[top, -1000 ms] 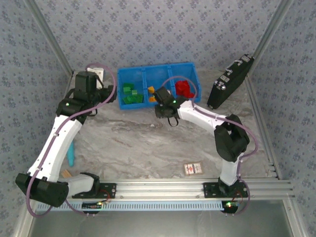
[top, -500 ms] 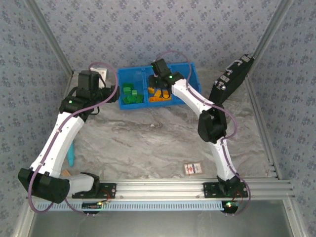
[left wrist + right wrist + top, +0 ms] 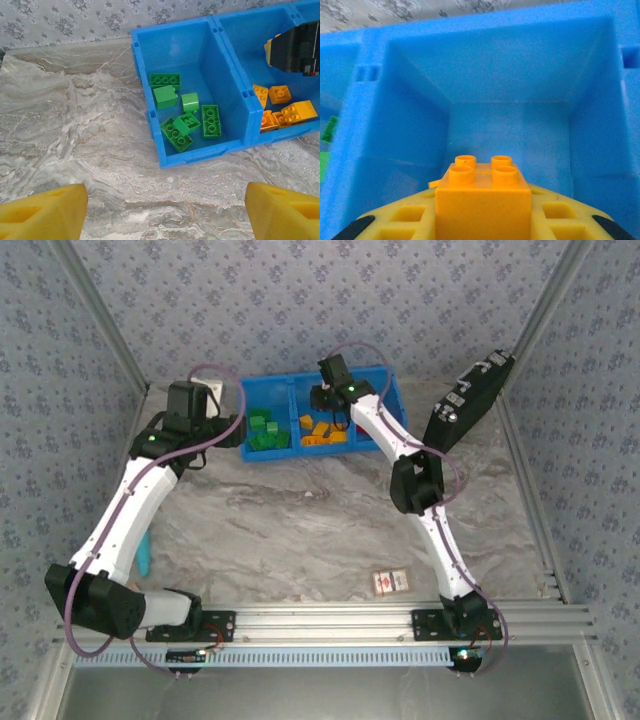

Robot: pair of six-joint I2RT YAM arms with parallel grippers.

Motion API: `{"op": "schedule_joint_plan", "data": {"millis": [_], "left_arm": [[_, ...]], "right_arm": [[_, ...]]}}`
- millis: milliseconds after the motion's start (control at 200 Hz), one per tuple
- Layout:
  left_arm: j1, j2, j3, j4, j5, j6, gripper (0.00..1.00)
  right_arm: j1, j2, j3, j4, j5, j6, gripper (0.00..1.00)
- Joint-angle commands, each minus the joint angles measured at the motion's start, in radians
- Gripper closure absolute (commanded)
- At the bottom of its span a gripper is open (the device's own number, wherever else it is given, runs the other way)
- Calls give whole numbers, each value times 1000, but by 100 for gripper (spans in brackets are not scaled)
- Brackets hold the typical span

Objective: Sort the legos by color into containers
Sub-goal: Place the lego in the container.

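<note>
The step in hand is the drop. The right gripper (image 3: pixel 326 398) is clenched on an orange brick (image 3: pixel 482 196), studs up, with a yellow finger (image 3: pixel 405 220) on either side of it. The brick hangs above the middle compartment (image 3: pixel 240 50) of the blue tray (image 3: pixel 270 381), which sits at 12 o'clock on the table (image 3: pixel 300 520).

The wrist view looks across the brick into that compartment's bare far half. A heap of orange bricks (image 3: pixel 285 112) lies toward its 6 o'clock wall. Green bricks (image 3: pixel 185 120) fill the neighbouring compartment at the tray's 9 o'clock end.

The colour matches, so the next move probably needs little. The jaws should part while the brick is inside the compartment walls, perhaps after a small dip so it does not bounce out. Then the gripper should lift straight up, clear of the rim, before swinging away.

The right arm is stretched far forward from its base at 5 o'clock. Its elbow is raised over the middle of the table, and its wrist tips down over the tray's 12 o'clock edge.

The left arm bends up along the 9 o'clock side. The left gripper (image 3: pixel 164 212) is just off the tray's 9 o'clock end, released and empty, with its fingers spread wide over bare table.
</note>
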Motion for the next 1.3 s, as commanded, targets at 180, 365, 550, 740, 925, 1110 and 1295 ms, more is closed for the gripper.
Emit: {"op": "schedule_joint_plan", "data": {"millis": [180,365,550,740,925,1110,1295], "left_arm": [[7,59,60,12,46,-5,19],[7,77,56,12,50,-1,19],[5,60,42,16,52,1,19],[7,41,39,5,48,5,19],[7,30,44,-4,43,7,19],[6,7,37,-4,44,3,19],[7,-10,40,2,47,3,18]], "right_arm": [[-25,108,84,8,-119,43,71],[-28,133,101,-24,-126,41,66],[-29,129,99,-47,-109,26,62],[-29,112,99,-48,-107,18,48],[-26,59,98,-68,-101,-14,48],[-21,-59,28,-46,-146,-90,48],[-3,-192,-42,-72,-160,-193,42]]}}
